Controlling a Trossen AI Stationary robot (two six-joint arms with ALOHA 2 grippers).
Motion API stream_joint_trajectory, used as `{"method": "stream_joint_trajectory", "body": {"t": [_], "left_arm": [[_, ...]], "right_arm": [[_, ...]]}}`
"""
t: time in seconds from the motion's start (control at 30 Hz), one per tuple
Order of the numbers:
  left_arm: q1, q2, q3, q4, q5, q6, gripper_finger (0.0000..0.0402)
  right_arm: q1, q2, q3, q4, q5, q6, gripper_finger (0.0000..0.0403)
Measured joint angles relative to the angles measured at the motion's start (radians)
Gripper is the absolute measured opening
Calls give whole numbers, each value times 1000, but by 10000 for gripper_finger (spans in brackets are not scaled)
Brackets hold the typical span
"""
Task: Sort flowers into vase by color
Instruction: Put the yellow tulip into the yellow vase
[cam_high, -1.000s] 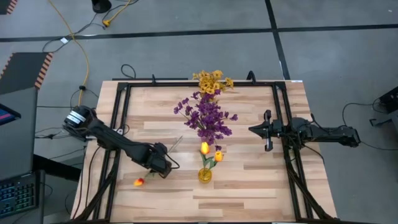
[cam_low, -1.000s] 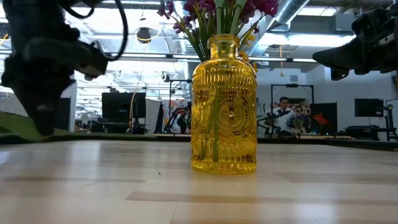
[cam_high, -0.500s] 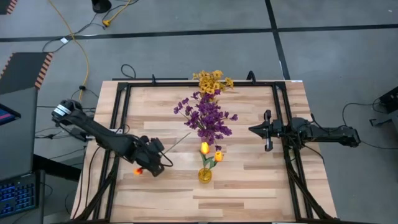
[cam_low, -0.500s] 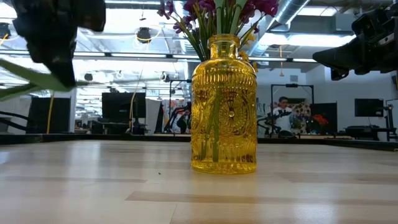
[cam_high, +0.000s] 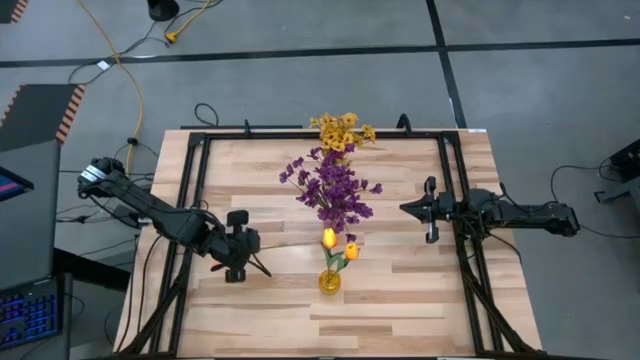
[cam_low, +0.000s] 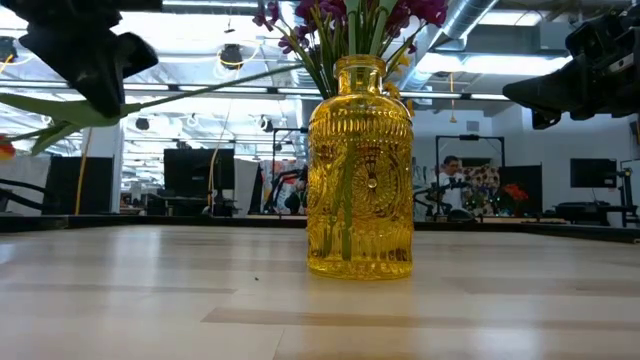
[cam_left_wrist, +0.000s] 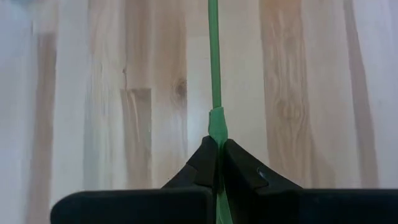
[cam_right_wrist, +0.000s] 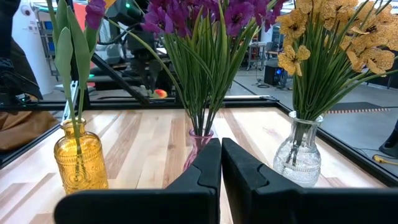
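Overhead view straight down, low view level, both sharing yellow vase (cam_high: 329, 280).

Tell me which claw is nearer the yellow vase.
Left. The left claw sits off to the left of the yellow vase, shut on a tulip stem. The right claw waits farther off, past the purple flowers.

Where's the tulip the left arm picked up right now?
Its green stem is clamped in the left gripper, lifted off the table on the left side, left of the yellow vase.
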Motion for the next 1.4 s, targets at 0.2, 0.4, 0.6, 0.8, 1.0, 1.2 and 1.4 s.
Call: {"method": "stream_joint_trajectory", "body": {"t": [0.2,0.4,0.6,0.8,1.0,1.2,1.4], "left_arm": [[0,0,0,0,61,231,0],[0,0,0,0,129,606,0],[3,0,0,0,130,779,0],[3,0,0,18,132,989,0],[3,45,1,21,133,1188,0],[3,173,1,23,128,1344,0],[3,300,1,50,133,1403,0]], "right_arm": [[0,0,0,0,0,0,43],[0,0,0,0,0,0,43],[0,0,0,0,0,0,43],[0,0,0,0,0,0,43],[0,0,0,0,0,0,43],[0,0,0,0,0,0,43],[0,0,0,0,0,0,43]]}}
